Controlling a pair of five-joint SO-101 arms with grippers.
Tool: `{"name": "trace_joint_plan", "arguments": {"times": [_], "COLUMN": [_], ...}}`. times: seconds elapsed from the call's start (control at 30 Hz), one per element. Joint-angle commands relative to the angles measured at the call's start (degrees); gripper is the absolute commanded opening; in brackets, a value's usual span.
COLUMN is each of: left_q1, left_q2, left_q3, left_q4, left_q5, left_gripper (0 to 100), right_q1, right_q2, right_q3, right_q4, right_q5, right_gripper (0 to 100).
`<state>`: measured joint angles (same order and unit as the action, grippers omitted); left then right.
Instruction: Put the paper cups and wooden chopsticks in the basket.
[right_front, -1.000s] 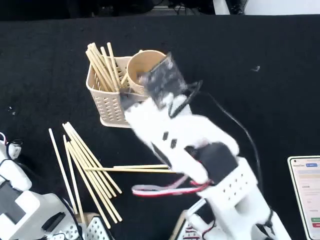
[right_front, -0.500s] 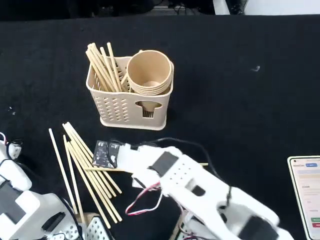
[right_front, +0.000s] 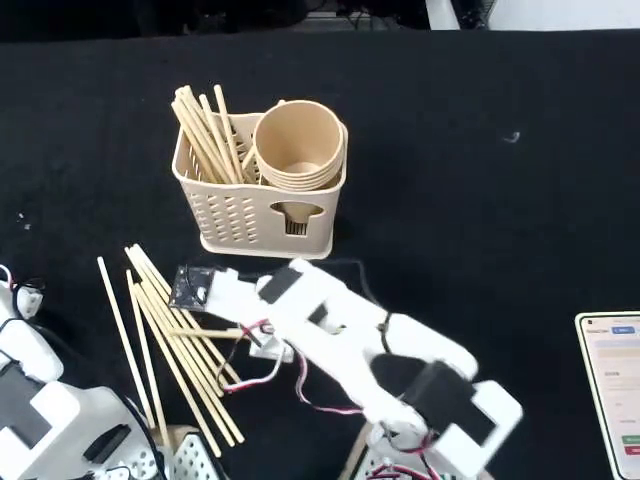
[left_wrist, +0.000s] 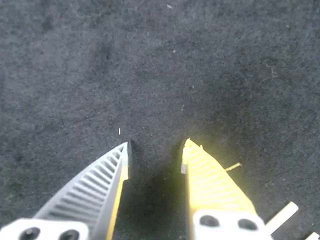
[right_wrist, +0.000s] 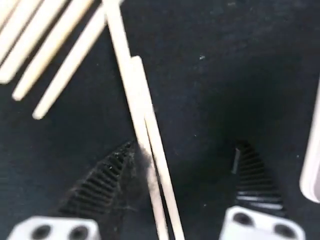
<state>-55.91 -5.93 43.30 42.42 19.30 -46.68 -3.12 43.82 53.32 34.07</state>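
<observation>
The right tool (right_wrist: 185, 150) has swung from the basket (right_front: 250, 215), where the paper cups (right_front: 298, 145) sit nested, to the loose chopsticks (right_front: 175, 330) on the near-left worktop (right_front: 480, 200). Its jaws are apart over two, ready to pick. The left tool (left_wrist: 155, 150) also gapes, empty.

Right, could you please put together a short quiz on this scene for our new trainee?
1. True or false: the stacked paper cups stand inside the basket.
2. The right gripper is: A) shut on a cup; B) open, with wooden chopsticks between its jaws; C) over the basket.
3. What does the left gripper hold?
Key: 1 true. 2 B. 3 Nothing; it is open over the black table.
</observation>
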Motion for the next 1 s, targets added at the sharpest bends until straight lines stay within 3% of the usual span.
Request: {"name": "trace_joint_plan", "arguments": {"times": [0.0, 0.13, 0.27, 0.33, 0.43, 0.57, 0.73, 0.87, 0.97], "left_q1": [0.8, 0.8, 0.7, 0.7, 0.7, 0.7, 0.7, 0.6, 0.6], "left_q2": [-1.7, -1.7, -1.7, -1.7, -1.7, -1.7, -1.7, -1.7, -1.7], "left_q3": [-1.0, -1.0, -1.0, -1.0, -1.0, -1.0, -1.1, -1.1, -1.1], "left_q4": [0.2, 0.2, 0.2, 0.2, 0.2, 0.2, 0.2, 0.2, 0.2], "left_q5": [0.0, -0.1, -0.1, -0.1, -0.1, -0.1, -0.1, -0.1, -0.1], "left_gripper": [18, 18, 18, 18, 18, 18, 18, 18, 18], "right_q1": [0.9, 1.1, 1.1, 1.8, 4.6, 8.9, 8.7, 7.9, 8.0], "right_q2": [2.4, 5.1, 5.5, 5.1, 0.9, -10.5, -27.4, -41.5, -49.9], "right_q3": [-3.3, -3.2, -3.5, -3.4, -5.4, -9.6, -10.9, -12.1, -12.6], "right_q4": [0.2, 0.3, 0.4, 0.8, 4.3, 11.5, 16.4, 13.5, 2.4], "right_q5": [3.4, 6.4, 6.5, 6.5, 6.7, 6.6, 5.1, -1.0, -8.5], "right_gripper": [29.6, 25.8, 0.1, 3.8, 1.4, 1.1, 1.1, 1.1, 1.1]}}
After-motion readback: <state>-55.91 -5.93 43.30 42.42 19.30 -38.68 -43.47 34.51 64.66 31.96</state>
